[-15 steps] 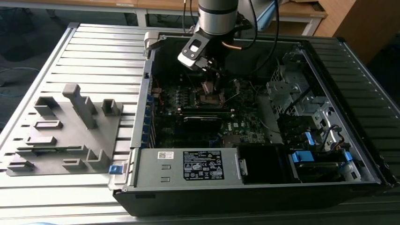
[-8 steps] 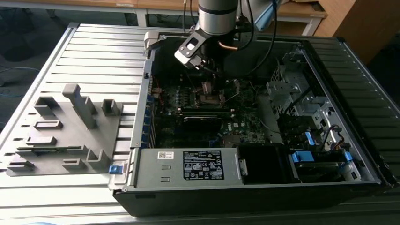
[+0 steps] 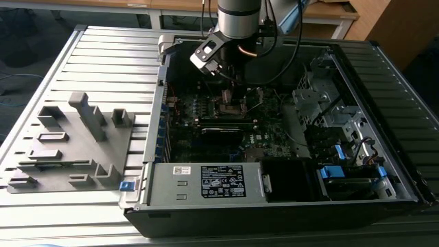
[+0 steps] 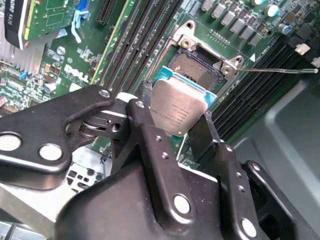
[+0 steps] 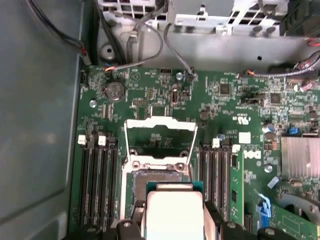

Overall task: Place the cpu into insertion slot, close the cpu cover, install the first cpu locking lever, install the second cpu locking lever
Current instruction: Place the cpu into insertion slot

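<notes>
- Two black fingers (image 4: pixel 145 125) of the gripper (image 4: pixel 176 112) are clenched on the cpu (image 4: pixel 175 102) and hold it by its edges.
- The cpu hangs over the insertion slot (image 4: pixel 197 67); part of the slot's dark centre shows.
- The cpu cover (image 5: pixel 160 121) stands raised at one edge of the slot.
- In the exterior view the gripper sits in the upper middle, inside the computer case (image 3: pixel 171 216).

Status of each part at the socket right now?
cpu, held by the tool, not yet seated
tool, shut on the cpu
insertion slot, empty, uncovered
cpu cover, flipped open
locking lever, released, sticking out
computer case, side open
</notes>
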Controlling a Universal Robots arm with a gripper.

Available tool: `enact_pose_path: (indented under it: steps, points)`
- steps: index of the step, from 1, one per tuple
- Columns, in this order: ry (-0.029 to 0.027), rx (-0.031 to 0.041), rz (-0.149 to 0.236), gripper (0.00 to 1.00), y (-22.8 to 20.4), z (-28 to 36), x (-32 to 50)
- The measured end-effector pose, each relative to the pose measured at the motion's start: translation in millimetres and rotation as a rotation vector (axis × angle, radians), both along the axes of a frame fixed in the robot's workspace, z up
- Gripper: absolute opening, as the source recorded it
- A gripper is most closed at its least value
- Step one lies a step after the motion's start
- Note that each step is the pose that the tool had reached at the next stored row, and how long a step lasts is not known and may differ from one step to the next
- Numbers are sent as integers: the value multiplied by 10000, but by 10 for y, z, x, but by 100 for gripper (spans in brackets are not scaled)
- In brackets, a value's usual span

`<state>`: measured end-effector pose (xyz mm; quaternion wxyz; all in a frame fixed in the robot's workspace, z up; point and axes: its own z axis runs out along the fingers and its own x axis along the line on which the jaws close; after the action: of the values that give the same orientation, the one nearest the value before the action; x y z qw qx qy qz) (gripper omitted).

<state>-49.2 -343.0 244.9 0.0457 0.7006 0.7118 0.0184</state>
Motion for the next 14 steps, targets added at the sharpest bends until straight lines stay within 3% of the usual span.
enact_pose_path:
  steps: [1,3,8,12,14]
  points:
    - [13,0,-2,54,0,-1,0]
    - [134,1,-1,54,0,-5,0]
    - [175,23,0,54,0,-6,-1]
    - [169,427,94,54,0,-18,-3]
    - [140,485,106,54,1,-40,-7]
